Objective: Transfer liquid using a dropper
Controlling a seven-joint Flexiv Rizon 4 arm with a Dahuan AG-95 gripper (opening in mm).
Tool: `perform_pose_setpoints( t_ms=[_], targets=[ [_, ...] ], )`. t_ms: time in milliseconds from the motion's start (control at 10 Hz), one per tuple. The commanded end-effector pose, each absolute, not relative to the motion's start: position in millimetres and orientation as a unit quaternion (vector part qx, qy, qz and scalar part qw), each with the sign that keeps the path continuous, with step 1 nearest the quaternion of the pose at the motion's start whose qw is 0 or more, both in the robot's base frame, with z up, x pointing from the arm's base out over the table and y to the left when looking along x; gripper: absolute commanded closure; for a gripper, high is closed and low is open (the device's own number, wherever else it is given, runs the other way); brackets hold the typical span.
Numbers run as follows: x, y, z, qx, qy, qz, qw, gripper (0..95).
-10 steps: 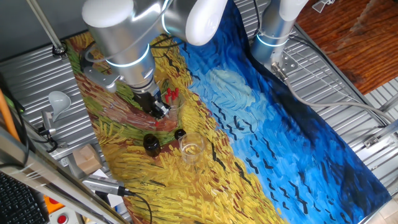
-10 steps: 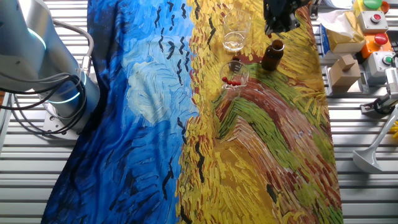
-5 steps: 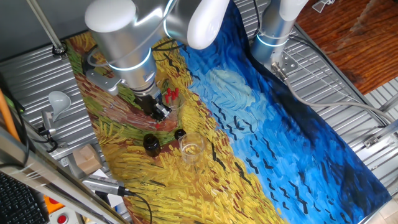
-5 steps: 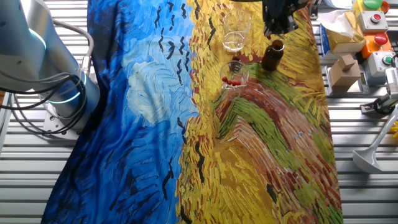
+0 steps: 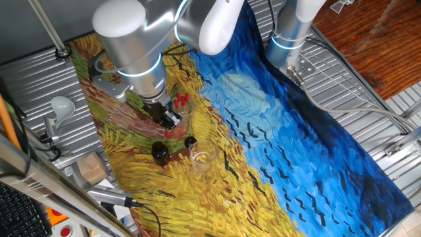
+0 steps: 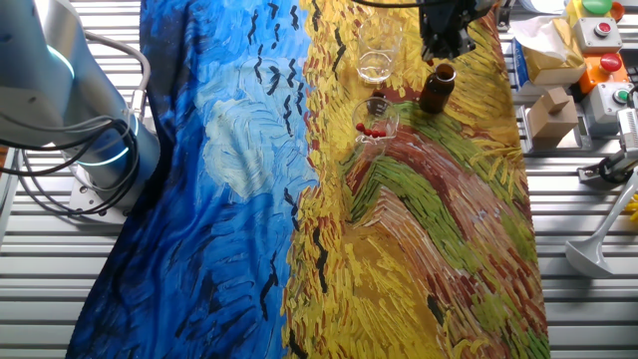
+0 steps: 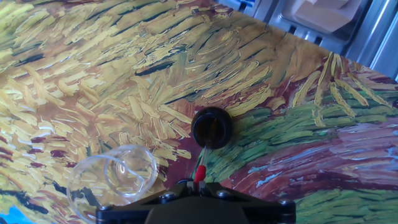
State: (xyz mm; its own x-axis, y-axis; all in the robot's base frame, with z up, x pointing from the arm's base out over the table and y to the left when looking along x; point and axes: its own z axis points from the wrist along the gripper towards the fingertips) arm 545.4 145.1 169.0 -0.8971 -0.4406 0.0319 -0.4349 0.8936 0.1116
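Observation:
My gripper (image 7: 199, 184) is shut on the dropper (image 7: 199, 172), pinching its red bulb. The dropper's clear tip points down at the open mouth of a small dark bottle (image 7: 212, 127) and stands just above or in it. In the fixed views the gripper (image 5: 168, 120) (image 6: 446, 42) hangs right over that bottle (image 5: 160, 153) (image 6: 437, 88). A clear glass (image 7: 112, 181) (image 5: 202, 157) (image 6: 379, 56) stands beside the bottle. Another glass (image 5: 180, 104) (image 6: 375, 122) holds several red-bulbed droppers.
A black bottle cap (image 5: 190, 141) lies between the bottle and the clear glass. The painted cloth (image 6: 249, 179) covers the table. Small boxes (image 6: 548, 118) and a button box (image 6: 603, 40) sit off the cloth near the bottle. The arm's base (image 5: 289, 33) stands at the far edge.
The arm has shifted slightly, and the gripper stays over the bottle with the dropper in it. Bottle, cap and glasses have not moved.

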Motion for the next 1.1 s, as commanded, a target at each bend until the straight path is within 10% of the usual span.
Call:
perform_pose_setpoints(
  t_ms=[100,1100],
  targets=[
    [545.6,144.9,167.7,0.226,-0.972,-0.052,0.027,95.0],
    [549.2,146.8,164.0,0.229,-0.972,-0.051,0.029,95.0]
  ],
)
